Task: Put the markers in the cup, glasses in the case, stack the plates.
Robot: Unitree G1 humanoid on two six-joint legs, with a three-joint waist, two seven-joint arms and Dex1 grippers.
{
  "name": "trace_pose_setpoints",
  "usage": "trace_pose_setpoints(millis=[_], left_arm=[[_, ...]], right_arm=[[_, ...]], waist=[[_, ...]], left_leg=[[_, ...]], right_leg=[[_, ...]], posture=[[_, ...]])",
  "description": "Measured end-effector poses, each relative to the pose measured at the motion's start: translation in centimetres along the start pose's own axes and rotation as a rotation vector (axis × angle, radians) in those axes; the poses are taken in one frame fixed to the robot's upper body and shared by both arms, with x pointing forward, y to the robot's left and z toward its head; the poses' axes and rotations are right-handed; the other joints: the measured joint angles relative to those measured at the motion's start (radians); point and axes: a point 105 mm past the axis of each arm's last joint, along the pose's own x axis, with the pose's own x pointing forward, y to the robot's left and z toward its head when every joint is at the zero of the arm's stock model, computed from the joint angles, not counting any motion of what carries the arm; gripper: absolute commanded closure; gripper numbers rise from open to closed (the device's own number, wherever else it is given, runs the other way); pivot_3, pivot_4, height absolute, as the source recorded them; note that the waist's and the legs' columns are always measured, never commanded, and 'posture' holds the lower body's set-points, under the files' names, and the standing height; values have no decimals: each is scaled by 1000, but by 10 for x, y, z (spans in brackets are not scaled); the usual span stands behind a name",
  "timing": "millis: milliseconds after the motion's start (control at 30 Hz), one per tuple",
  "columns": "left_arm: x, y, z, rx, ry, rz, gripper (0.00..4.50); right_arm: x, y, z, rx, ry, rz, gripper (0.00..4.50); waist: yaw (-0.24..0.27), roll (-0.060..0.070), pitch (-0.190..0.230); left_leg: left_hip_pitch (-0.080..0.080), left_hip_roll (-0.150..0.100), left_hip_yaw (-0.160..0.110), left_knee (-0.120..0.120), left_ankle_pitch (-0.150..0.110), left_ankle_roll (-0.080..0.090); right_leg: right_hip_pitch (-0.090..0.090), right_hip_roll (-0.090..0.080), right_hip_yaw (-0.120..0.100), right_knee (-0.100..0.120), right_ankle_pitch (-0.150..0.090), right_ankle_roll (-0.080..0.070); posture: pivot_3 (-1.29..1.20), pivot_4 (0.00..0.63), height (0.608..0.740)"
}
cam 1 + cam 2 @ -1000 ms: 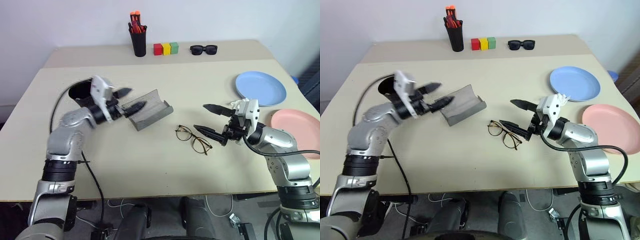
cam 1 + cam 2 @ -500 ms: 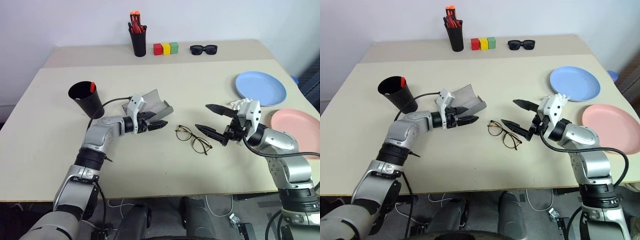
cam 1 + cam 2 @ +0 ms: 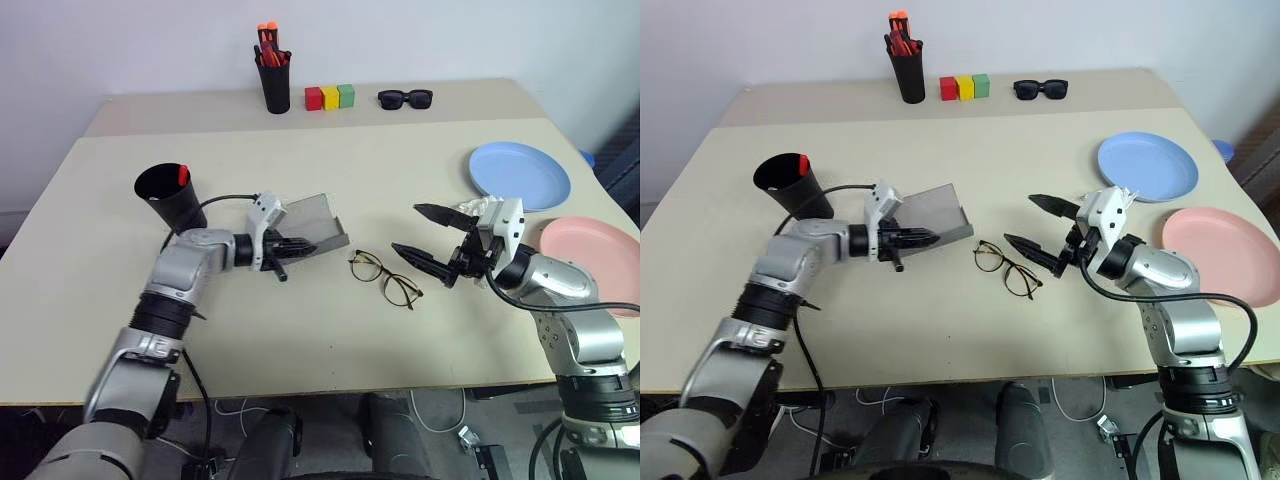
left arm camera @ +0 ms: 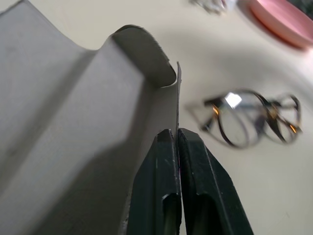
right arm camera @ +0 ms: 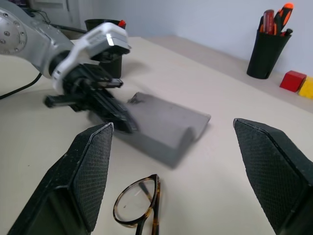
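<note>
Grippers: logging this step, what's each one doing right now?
Left gripper: shut on the case's edge.
Right gripper: open, holding nothing, by the glasses.

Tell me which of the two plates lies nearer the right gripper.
The pink plate, at the table's right edge close behind the right gripper. The light blue plate lies farther back on the table.

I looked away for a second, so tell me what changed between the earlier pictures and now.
The left end effector came down from above the grey glasses case and shut on its near edge; the case has shifted slightly. The right end effector stayed open beside the glasses. The cup and plates are unchanged.
</note>
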Motion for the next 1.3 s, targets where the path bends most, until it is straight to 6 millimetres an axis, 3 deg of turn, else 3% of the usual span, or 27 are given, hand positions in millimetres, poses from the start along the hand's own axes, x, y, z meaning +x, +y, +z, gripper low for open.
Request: trace_pose_setpoints(millis=[267, 400, 500, 600, 800, 900, 1067, 1300], left_arm=[[-45, 1, -5, 212, 106, -236, 4427], [-46, -4, -11, 265, 103, -324, 4427], [-35, 12, -4, 288, 78, -223, 4427], [-24, 27, 16, 266, -37, -93, 3545], [-24, 30, 37, 155, -164, -46, 535], [-24, 27, 31, 100, -141, -64, 535], [-14, 12, 4, -14, -48, -155, 535], [7, 18, -9, 46, -3, -73, 535]], right_arm=[[3, 0, 1, -6, -10, 7, 471], [4, 1, 1, -3, -12, 10, 471], [4, 1, 1, -4, -11, 10, 471], [3, 1, 0, -3, -10, 8, 471], [1, 3, -5, 10, 2, 3, 471], [2, 2, -3, 5, -1, 6, 471], [5, 3, -2, -11, -3, 15, 471], [5, 3, -2, -16, 2, 14, 471]], waist=[[5, 0, 0], [4, 0, 0], [7, 0, 0], [5, -1, 0], [-4, 0, 0], [-2, 0, 0], [1, 0, 0], [5, 0, 0]], left_leg=[[-1, 0, 0, 0, 0, 0], [-1, 0, 0, 0, 0, 0], [-1, 0, -1, 1, 0, 0], [-1, 0, -1, 2, 0, 1], [-1, 0, 0, 2, -1, 2], [-1, 0, 0, 2, -1, 2], [-1, 0, 0, 2, -1, 2], [-1, 0, -1, 4, -1, 2]], right_leg=[[0, 0, 0, -1, 0, 0], [0, 0, 0, -1, 0, 0], [0, 0, 0, 0, 0, 0], [1, 0, 0, 0, 0, 0], [0, 0, 0, 1, 0, 0], [0, 0, 0, 1, 0, 0], [0, 0, 0, 1, 0, 0], [1, 0, 0, 1, 0, 0]], posture=[[0, 150, 740], [0, 150, 740], [0, 150, 740], [0, 150, 740], [0, 150, 740], [0, 150, 740], [0, 150, 740], [0, 150, 740]])
